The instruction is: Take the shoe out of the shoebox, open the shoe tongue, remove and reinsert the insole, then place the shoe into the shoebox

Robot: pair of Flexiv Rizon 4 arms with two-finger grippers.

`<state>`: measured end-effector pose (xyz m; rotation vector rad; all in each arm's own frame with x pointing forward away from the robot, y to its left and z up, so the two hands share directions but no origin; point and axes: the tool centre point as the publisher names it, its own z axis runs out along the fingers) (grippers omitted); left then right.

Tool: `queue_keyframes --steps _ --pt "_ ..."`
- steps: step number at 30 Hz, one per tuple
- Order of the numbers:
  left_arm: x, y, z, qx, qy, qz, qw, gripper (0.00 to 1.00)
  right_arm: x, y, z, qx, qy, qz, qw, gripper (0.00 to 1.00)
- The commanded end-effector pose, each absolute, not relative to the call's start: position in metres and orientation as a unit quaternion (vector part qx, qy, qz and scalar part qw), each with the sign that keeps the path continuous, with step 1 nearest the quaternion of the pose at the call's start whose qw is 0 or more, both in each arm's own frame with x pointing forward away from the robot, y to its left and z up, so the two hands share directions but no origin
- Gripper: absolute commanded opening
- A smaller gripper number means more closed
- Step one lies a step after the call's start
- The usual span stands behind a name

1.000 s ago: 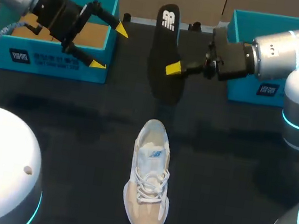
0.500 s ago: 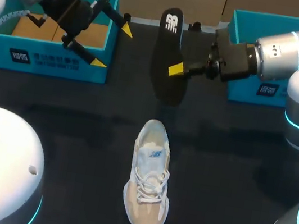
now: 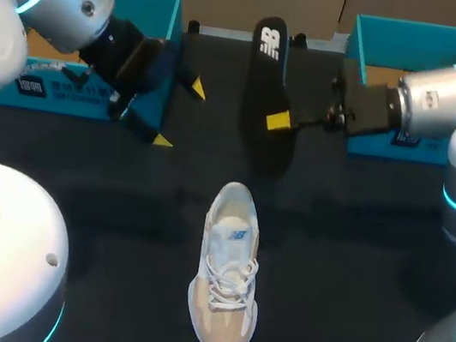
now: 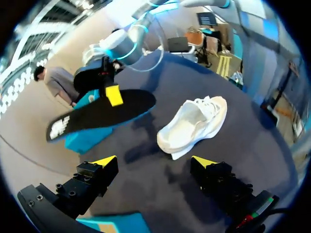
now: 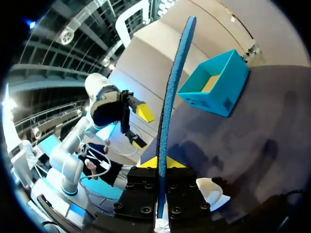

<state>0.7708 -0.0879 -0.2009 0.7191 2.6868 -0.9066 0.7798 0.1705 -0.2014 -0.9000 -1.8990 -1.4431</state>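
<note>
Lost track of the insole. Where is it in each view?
Head view: insole beyond the shoe's toe, between the two arms.
Left wrist view: insole ahead of the left gripper, beside the shoe.
Right wrist view: insole edge-on between its own fingers.
Shared landmark: the right gripper shut on it, yellow tip showing.
</note>
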Motion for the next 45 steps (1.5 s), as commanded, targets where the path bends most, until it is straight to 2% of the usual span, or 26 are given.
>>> queue_keyframes --steps 1,8,16,20,35,45 --pt "0.768 -0.089 -0.199 0.113 0.962 -0.245 0.042 1.0 0.765 0.167 -0.215 -0.343 -0.693 -0.568 0.282 0.0" --pt "0.768 -0.089 -0.199 0.113 0.962 -0.245 0.042 1.0 0.765 0.167 -0.215 -0.343 -0.693 -0.568 0.282 0.0" --pt "0.746 -0.108 -0.254 0.097 0.967 -0.235 -0.005 1.0 0.769 0.189 -0.236 -0.302 -0.702 -0.587 0.268 0.0" --pt "0.739 -0.105 -0.272 0.078 0.969 -0.233 -0.029 1.0 0.766 0.203 -0.262 -0.293 -0.695 -0.588 0.292 0.0" --pt "0.737 -0.105 -0.276 0.083 0.967 -0.238 -0.029 1.0 0.766 0.203 -0.262 -0.293 -0.695 -0.588 0.292 0.0" --pt "0.725 -0.098 -0.302 0.08 0.961 -0.261 -0.041 1.0 0.755 0.207 -0.263 -0.258 -0.707 -0.61 0.248 0.0"
